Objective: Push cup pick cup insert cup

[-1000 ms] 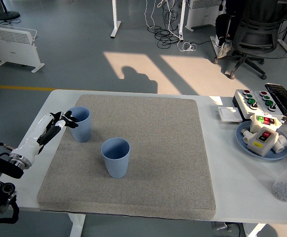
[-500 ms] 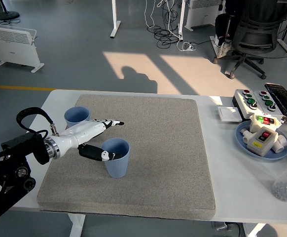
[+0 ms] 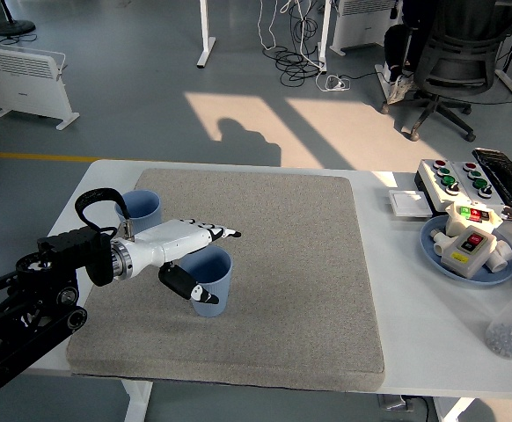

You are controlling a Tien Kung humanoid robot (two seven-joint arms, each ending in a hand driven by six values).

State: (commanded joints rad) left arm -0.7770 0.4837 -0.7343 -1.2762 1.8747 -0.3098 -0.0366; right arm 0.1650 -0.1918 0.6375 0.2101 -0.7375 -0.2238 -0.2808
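Grey felt-like matting [image 3: 282, 264] covers most of the white table [image 3: 414, 290], and two pale blue ribbed plastic cups stand upright on its left part. The nearer blue cup [image 3: 212, 281] sits toward the mat's middle-left; the farther blue cup [image 3: 140, 207] stands close to the mat's left rear edge, partly hidden behind the arm. The two are near each other but apart, each with its open mouth up, so nothing is nested yet.

The robot's left hand [image 3: 194, 255], white with dark fingertips, reaches in from the left over the nearer cup. Its long fingers [image 3: 216, 233] stretch out straight above the cup's far rim while the thumb [image 3: 184, 283] drops down the cup's near-left side. The hand is spread around the cup's rim, not clamped on it; I cannot tell whether any finger actually touches the wall. The right hand is not in view.

By my reading, the cups already stand close together, so any pushing looks largely done, and the hand is setting up to pick the nearer cup. Closing on it, lifting it, carrying it over the farther cup and lowering it inside all remain.

At the table's right sit a blue round tray of small parts [image 3: 432, 242] and a white button box [image 3: 449, 176], well clear of the work.
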